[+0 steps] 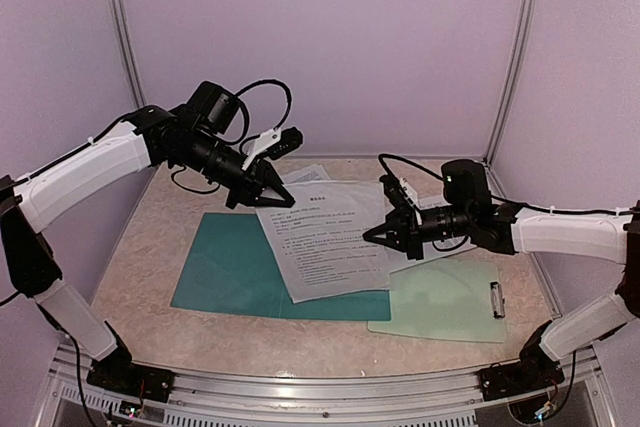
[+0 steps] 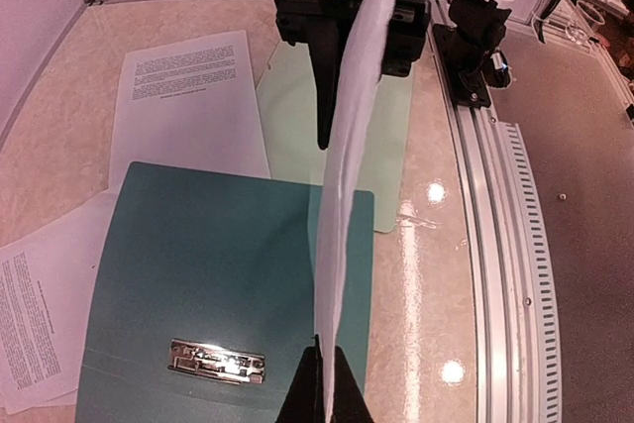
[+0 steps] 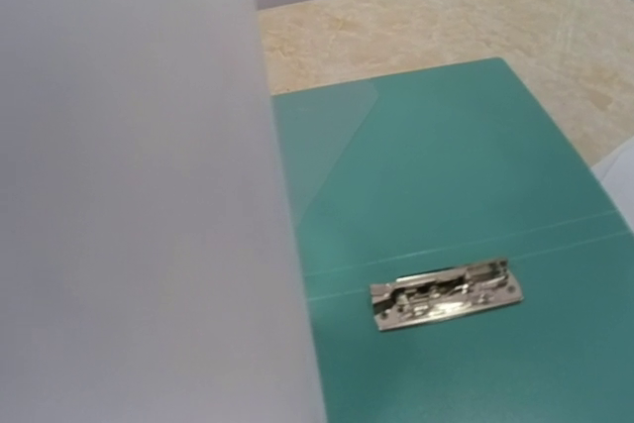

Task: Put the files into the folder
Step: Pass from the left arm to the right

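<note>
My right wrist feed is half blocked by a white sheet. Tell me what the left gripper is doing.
Observer: The left gripper is shut on that same printed sheet, at its far left corner.
Operator: Report what lies right of the teal folder.
Observer: A pale green clipboard, flat on the table, with its metal clip at its right end.
Operator: Count the loose files.
Observer: Two: one loose sheet and a second loose sheet lie flat outside it.
</note>
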`<action>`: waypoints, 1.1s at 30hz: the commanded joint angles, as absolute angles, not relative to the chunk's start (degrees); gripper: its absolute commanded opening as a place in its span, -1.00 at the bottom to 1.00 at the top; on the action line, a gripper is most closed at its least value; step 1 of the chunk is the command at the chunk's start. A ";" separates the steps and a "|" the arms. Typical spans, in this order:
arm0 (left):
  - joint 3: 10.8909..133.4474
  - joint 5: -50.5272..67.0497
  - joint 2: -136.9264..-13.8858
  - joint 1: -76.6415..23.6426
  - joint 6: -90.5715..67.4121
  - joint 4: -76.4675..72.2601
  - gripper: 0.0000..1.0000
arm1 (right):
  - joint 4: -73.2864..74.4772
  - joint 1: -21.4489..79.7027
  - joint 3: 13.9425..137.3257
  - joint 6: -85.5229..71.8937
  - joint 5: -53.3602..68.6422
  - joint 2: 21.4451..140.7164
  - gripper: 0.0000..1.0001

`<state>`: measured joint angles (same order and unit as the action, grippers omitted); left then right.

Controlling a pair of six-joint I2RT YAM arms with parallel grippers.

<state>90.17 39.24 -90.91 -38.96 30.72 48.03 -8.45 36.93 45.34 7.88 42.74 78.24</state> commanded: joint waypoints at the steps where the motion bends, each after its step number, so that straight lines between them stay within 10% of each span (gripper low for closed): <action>1: 91.58 39.97 -91.84 -38.67 30.49 47.71 -1.00 | -9.58 36.07 44.43 7.35 43.82 78.22 -1.00; 11: 91.53 37.08 -91.50 -38.55 28.60 46.05 -1.00 | -12.41 34.63 42.89 2.59 46.42 75.59 -1.00; 19: 87.99 28.43 -89.18 -38.03 21.22 36.38 0.61 | -12.46 34.64 43.25 -1.98 45.87 76.65 -1.00; 33: 76.22 -6.54 -74.66 -32.08 -11.08 27.88 0.86 | -15.18 37.10 52.71 -26.00 42.35 79.44 -1.00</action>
